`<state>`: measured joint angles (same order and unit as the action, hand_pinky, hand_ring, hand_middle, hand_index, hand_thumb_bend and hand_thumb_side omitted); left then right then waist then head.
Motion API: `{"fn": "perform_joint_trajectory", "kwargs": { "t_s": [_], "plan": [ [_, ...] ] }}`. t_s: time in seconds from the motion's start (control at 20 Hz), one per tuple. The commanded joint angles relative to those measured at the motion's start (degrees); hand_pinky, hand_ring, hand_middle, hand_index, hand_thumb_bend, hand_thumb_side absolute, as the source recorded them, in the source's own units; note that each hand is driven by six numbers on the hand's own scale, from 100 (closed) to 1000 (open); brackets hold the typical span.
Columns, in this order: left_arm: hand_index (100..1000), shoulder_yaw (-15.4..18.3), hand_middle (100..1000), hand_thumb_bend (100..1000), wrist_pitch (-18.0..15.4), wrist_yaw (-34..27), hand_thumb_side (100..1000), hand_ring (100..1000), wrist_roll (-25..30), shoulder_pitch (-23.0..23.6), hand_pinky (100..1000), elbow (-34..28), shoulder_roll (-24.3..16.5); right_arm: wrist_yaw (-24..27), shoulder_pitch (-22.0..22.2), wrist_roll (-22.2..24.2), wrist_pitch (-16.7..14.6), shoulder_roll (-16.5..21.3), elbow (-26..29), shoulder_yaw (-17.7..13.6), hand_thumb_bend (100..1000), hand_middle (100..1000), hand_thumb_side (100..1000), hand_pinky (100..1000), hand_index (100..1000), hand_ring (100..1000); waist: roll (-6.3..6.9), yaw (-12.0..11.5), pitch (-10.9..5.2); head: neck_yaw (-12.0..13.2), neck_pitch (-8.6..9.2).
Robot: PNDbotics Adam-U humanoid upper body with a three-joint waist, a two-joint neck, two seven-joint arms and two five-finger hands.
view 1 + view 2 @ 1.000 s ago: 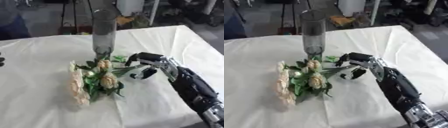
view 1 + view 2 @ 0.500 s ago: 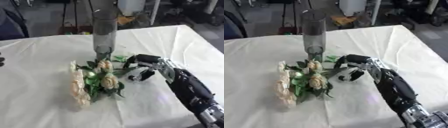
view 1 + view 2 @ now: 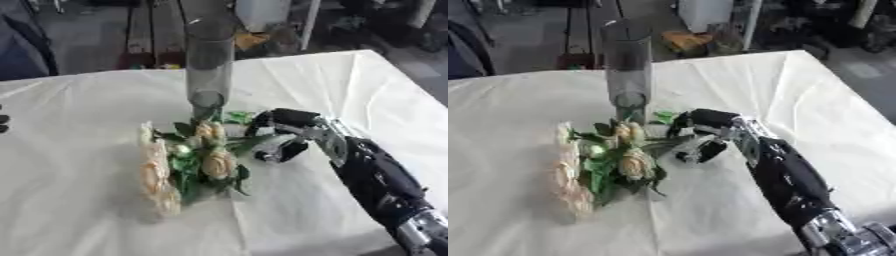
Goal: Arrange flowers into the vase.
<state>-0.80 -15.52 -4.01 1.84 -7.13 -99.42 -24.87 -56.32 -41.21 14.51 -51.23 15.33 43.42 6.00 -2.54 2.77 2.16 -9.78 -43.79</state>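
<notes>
Right hand comes in from the near right corner of the tabletop, forearm running diagonally toward the middle. Fingers curled over the green stem ends of the flowers; whether a stem is actually pinched, I cannot tell (fingertips sit among leaves). Left hand barely visible, fingertips only, at the left edge.

Flowers: a loose bunch of cream blooms lying flat near the middle of the tabletop, heads pointing to the near left, stems toward the hand.

Step in hand, as I judge it: secure a stem. Best done by closing low on a bare stem, clear of the leaves, then lifting straight so neighbouring blooms do not drag. The vase is tall, narrow and clear, standing upright just beyond the bunch; a sideways sweep risks tipping it.

Surface: white tablecloth, lightly creased. Beyond the far edge: dark floor, metal legs, cluttered equipment.
</notes>
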Motion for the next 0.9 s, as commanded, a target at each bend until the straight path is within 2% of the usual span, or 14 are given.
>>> {"fn": "perform_joint_trajectory", "kwargs": {
  "t_s": [0.05,0.65,0.9],
  "plan": [
    [791,0.3,742,723,0.0,-0.2,961,749,0.1,-0.7,763,-1.0,-0.8,-0.9,-1.2,0.2,-0.7,0.6,0.7,-0.4,333,598,298,746,773,698,0.22,-0.1,-0.38,-0.2,-0.12],
    [791,0.3,742,722,0.0,-0.2,961,748,0.0,-0.7,763,-1.1,-0.7,-5.0,-1.0,-1.3,-0.7,0.3,-0.6,-1.0,321,568,307,687,752,641,0.40,0.0,-0.34,-0.2,-0.05],
    [791,0.3,742,722,0.0,-0.2,961,748,0.0,-0.6,763,-1.1,-0.7,-6.4,-0.8,-2.1,-0.7,0.5,-0.8,-1.1,312,525,311,636,727,595,0.45,0.0,-0.33,-0.2,-0.05]
  ]
}}
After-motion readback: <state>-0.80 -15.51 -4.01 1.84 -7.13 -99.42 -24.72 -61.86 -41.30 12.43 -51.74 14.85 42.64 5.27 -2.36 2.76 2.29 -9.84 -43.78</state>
